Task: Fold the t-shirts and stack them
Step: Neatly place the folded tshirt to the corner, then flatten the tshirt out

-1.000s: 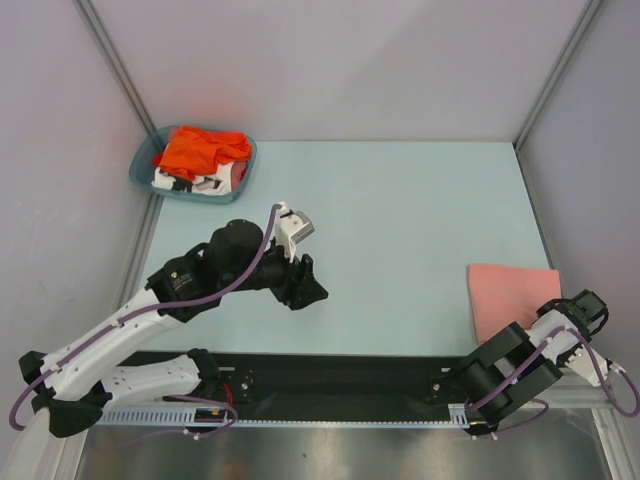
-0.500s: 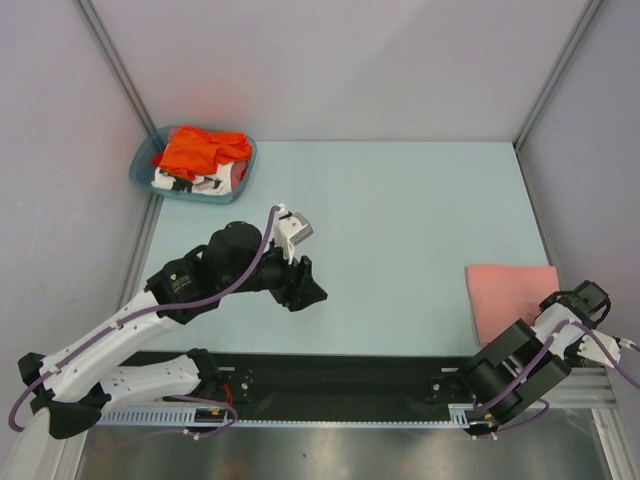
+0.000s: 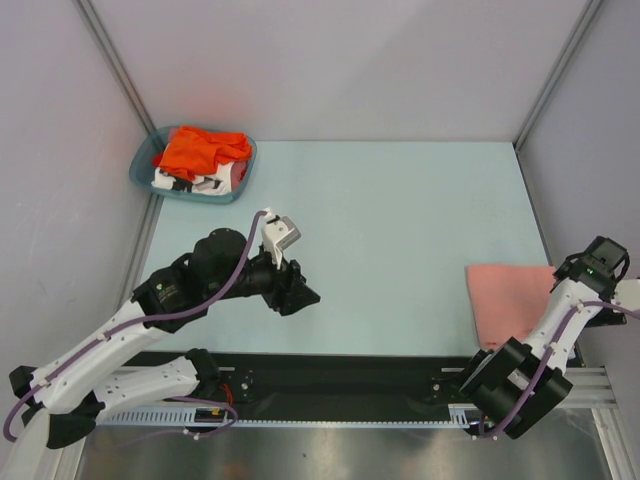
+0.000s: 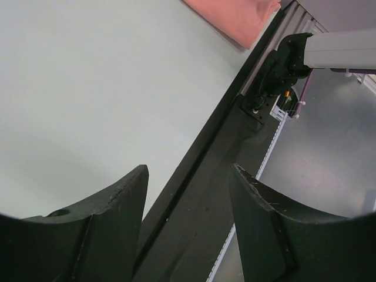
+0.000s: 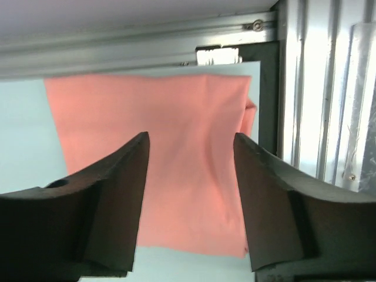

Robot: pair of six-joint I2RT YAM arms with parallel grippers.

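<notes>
A salmon-pink t-shirt (image 3: 512, 300) is lying folded into a flat rectangle at the near right corner of a pale blue table (image 3: 400, 200), close to its right edge. The right gripper (image 5: 191, 141) is hanging just above the shirt, its two dark fingers spread apart and grasping nothing, the pink cloth showing between them. Well apart, at the far left corner, a bright orange t-shirt (image 3: 200, 150) is sitting crumpled on top of a white t-shirt with black print (image 3: 195, 182), both inside a teal basket (image 3: 245, 165). The left gripper (image 4: 188, 173) is hovering over the near middle of the table, pointing toward the right, its fingers also released and holding nothing.
</notes>
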